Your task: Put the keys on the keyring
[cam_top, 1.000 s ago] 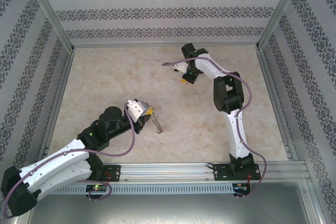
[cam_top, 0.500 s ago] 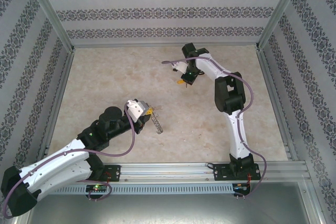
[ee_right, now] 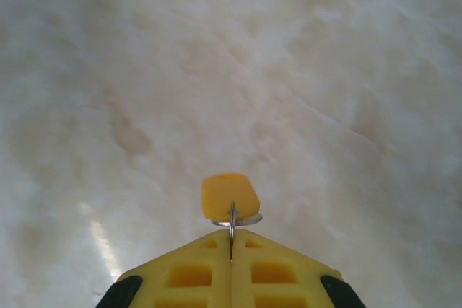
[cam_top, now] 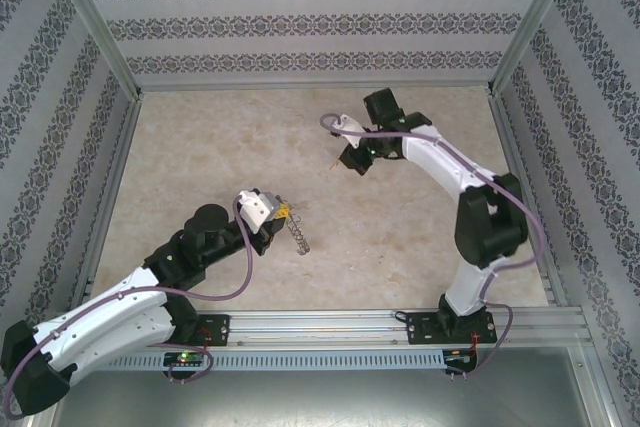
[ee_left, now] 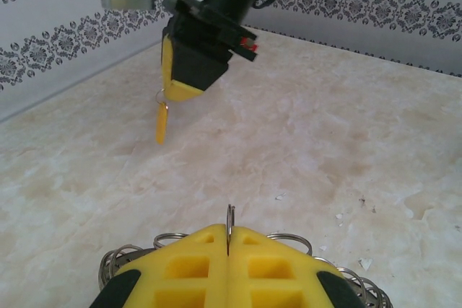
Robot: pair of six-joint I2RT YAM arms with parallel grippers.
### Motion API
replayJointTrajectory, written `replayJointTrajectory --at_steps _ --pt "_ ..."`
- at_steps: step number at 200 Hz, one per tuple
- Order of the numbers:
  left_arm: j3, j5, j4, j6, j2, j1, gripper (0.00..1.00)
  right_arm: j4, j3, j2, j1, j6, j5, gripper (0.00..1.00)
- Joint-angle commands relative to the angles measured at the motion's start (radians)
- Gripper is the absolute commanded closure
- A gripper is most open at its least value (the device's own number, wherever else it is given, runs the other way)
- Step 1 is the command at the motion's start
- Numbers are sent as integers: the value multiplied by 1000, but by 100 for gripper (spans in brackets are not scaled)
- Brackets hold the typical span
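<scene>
Marble tabletop (cam_top: pixel 200 167) — left pincer (ee_left: pixel 229 239) clamps keyring (ee_left: pixel 115 265), mostly hidden — right pincer (ee_right: pixel 231 239) pinches key (ee_right: pixel 229 194)

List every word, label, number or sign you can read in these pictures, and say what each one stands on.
No text can be read anywhere.
The patterned wall panels carry ornamental bands, not letters.
Nothing is printed on the left gripper, or on the flat grey metal keyring it is shut on.
Nothing is printed on the right gripper, or on the tiny yellow-orange key it holds.
The marbled beige tabletop is unmarked.
</scene>
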Motion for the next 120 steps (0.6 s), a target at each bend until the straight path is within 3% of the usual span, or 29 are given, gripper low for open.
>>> replayJointTrajectory --at_steps 1,27,90,120 --pt "64 21 -22 10 -31 14 100 215 -126 -133 17 105 -208 100" --pt "84 59 -35 22 -59 14 100 316 -242 -271 63 165 -287 100" --pt "45 243 46 44 -129 14 100 533 -482 -565 241 264 -261 100" --pt "31 319 84 46 -138 11 100 534 -519 -657 322 261 -210 100"
